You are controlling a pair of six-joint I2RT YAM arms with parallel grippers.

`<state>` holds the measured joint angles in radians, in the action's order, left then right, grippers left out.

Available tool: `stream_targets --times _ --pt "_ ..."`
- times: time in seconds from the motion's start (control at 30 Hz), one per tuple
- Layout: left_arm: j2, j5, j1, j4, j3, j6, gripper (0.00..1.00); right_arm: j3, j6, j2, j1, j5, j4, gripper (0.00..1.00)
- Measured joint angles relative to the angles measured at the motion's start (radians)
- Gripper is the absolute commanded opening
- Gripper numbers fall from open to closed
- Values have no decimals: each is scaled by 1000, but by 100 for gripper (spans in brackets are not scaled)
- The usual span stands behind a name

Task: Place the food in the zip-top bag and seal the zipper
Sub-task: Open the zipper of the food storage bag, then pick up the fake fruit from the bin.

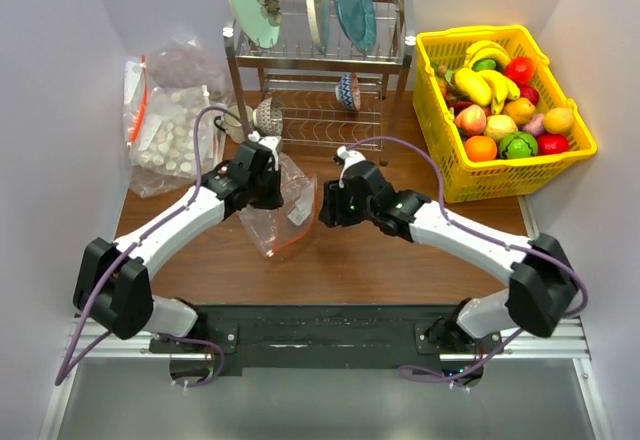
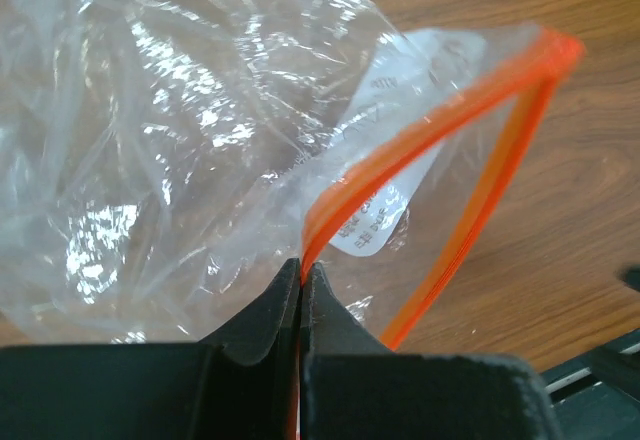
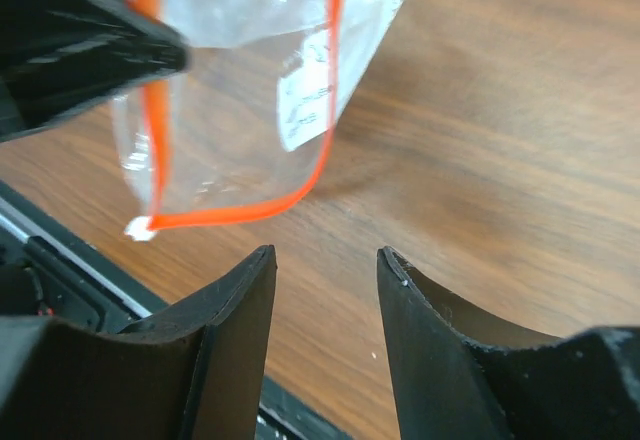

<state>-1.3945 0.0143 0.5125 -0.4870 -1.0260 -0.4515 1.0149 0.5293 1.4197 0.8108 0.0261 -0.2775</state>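
zip-top bag point(image 1: 283, 215): left gripper point(image 2: 302, 280) pinched shut on its zipper point(image 2: 420, 145), bag at centre of top view, mouth gaping. right gripper point(image 3: 325, 265) jaws apart, empty, just beside the mouth. food point(image 1: 498, 125) lies well apart, upper right, in yellow basket point(image 1: 505, 188). right arm is nearer, so the fetch looks like its job.
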Motion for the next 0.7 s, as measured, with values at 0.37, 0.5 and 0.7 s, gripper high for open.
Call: stream_targets --times 0.37,0.5,0.7 --pt "-103 35 0 4 -105 29 0 344 -94 -201 -301 169 -333 58" --pt "-105 40 0 6 -106 30 0 496 -113 -206 -435 285 -412 58" --pt "-105 58 0 16 -106 30 0 712 -137 -64 -601 349 -463 60"
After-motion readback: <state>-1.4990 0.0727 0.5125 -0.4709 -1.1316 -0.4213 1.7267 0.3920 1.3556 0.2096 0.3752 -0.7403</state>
